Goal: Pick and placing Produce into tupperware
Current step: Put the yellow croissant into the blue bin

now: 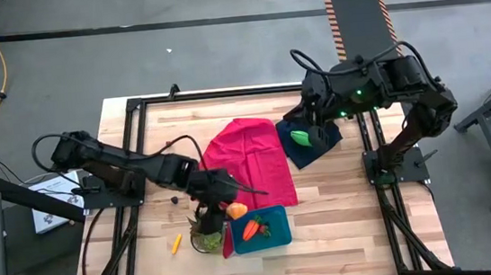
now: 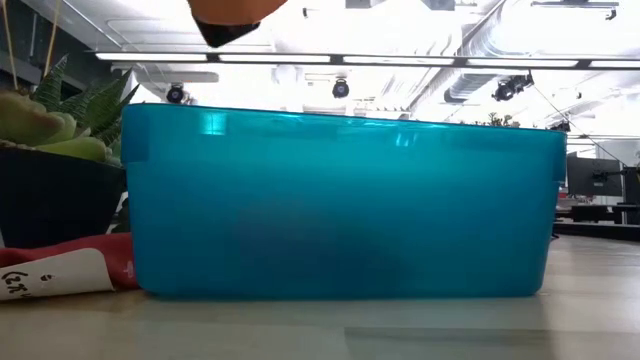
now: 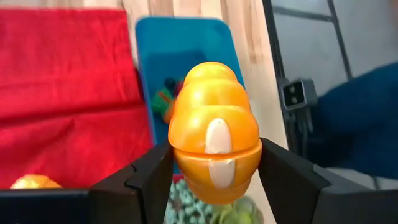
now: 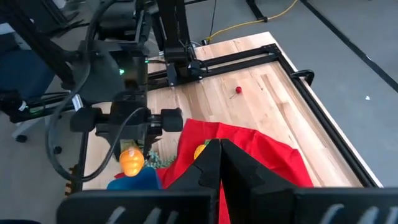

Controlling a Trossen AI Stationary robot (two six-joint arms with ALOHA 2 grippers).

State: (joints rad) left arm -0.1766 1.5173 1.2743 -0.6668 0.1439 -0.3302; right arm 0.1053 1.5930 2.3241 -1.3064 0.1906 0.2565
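Observation:
The teal tupperware (image 1: 273, 234) stands near the table's front edge with a red-orange carrot (image 1: 252, 230) lying inside it. My left gripper (image 1: 231, 207) hangs just past the tupperware's far left corner, shut on an orange produce piece (image 3: 214, 137). A green oval (image 1: 301, 137) lies on the navy cloth (image 1: 312, 149). A thin yellow stick (image 1: 176, 243) lies on the wood, and a yellow piece (image 4: 200, 149) rests on the red cloth (image 1: 252, 159). My right gripper (image 4: 219, 149) is shut on nothing, high over the navy cloth. My left gripper pinches the orange piece between its two fingers (image 3: 152, 180), which sit on opposite sides of its near end (image 3: 214, 180). The fingers slant downward from the table's left side. The piece sticks out past the fingertips, lifted clear above the potted plant and the tupperware's edge.
A potted plant (image 1: 207, 239) stands right against the tupperware's left side, below my left gripper. A small red berry (image 4: 237, 90) lies on the bare wood left of the red cloth. Black frame rails (image 1: 129, 149) run along the table's left and right sides.

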